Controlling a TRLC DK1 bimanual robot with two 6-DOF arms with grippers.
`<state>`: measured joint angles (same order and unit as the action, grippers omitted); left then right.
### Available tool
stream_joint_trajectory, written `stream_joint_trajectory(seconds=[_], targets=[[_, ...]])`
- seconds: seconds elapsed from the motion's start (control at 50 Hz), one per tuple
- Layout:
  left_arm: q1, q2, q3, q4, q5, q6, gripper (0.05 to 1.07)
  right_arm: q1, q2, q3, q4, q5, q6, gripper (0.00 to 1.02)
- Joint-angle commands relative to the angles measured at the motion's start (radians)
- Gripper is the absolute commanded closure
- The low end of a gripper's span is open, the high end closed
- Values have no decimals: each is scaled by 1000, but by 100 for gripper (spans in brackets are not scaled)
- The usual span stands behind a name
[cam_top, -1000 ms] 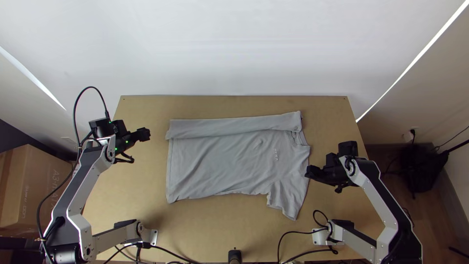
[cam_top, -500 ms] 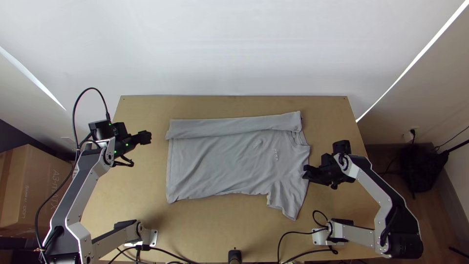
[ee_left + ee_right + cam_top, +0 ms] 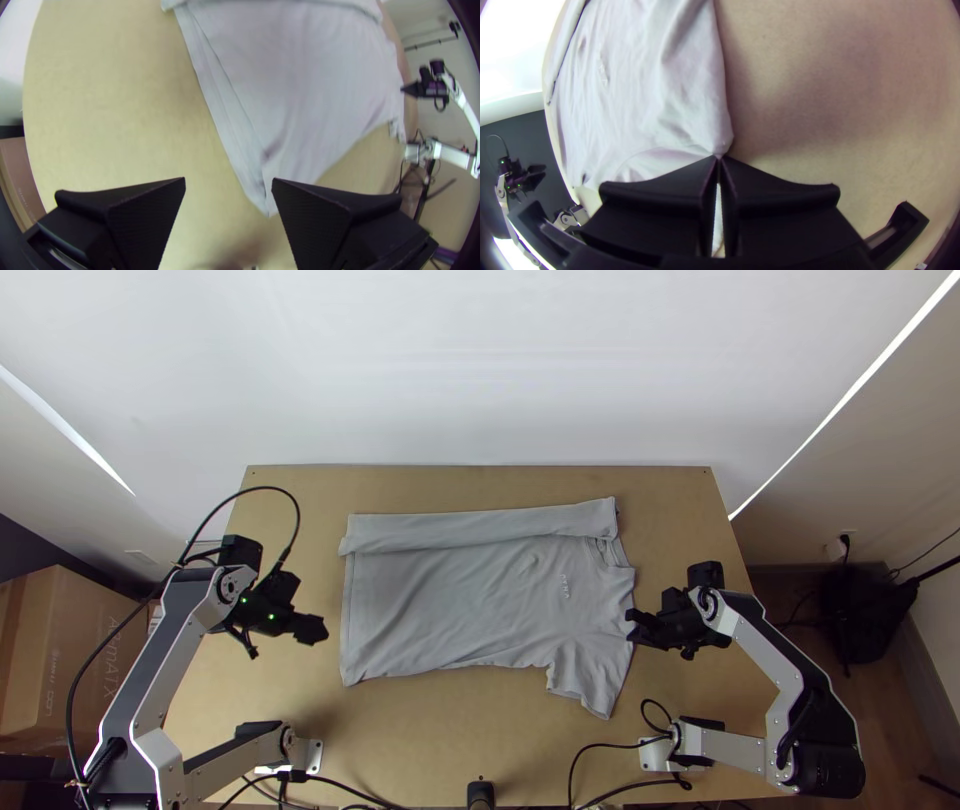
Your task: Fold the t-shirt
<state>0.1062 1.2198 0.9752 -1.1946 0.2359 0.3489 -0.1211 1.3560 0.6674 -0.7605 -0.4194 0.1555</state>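
Note:
The grey t-shirt [image 3: 460, 600] lies spread on the table, its far long side folded over in a strip, collar toward the right and one short sleeve pointing to the near edge. My left gripper [image 3: 322, 630] is over the table, left of the shirt's hem; in the left wrist view this gripper [image 3: 228, 187] stands open, apart from the cloth [image 3: 300, 90]. At the shirt's right edge, between collar and near sleeve, is my right gripper [image 3: 632, 627]. In the right wrist view the gripper [image 3: 719, 159] is shut on the edge of the shirt [image 3: 650, 100].
Bare wooden table [image 3: 400, 740] lies along the near side of the shirt, with cables at its near edge. A cardboard box [image 3: 70, 650] stands on the floor at the left. A white wall [image 3: 480, 360] rises behind the table.
My left gripper has swung toward the table's near edge and slightly right. The right gripper came down a little. The shirt lies practically as before.

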Motion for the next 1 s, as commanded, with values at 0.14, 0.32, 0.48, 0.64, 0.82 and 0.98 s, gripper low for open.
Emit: stream_joint_trajectory(seconds=[0.14, 0.32, 0.48, 0.64, 0.82, 0.98], targets=[[-168, -88, -118, -105, -129, 101, 24, 15, 5, -22, -11, -9, -19, 100], [-352, -94, -167, 7, -141, -22, 25, 38, 3, -20, -11, -12, -8, 100], [-513, -13, -162, 41, -144, -130, 25, 37, -1, -22, -13, -12, -5, 100], [-576, 70, -164, 69, -165, -163, 25, 26, -5, -25, -13, -12, -7, 100], [-622, 145, -173, 76, -204, -182, 25, 15, -14, -29, -13, -12, -8, 100], [-628, 182, -188, 84, -253, -183, 25, 3, -18, -35, -13, -12, -14, 100]])
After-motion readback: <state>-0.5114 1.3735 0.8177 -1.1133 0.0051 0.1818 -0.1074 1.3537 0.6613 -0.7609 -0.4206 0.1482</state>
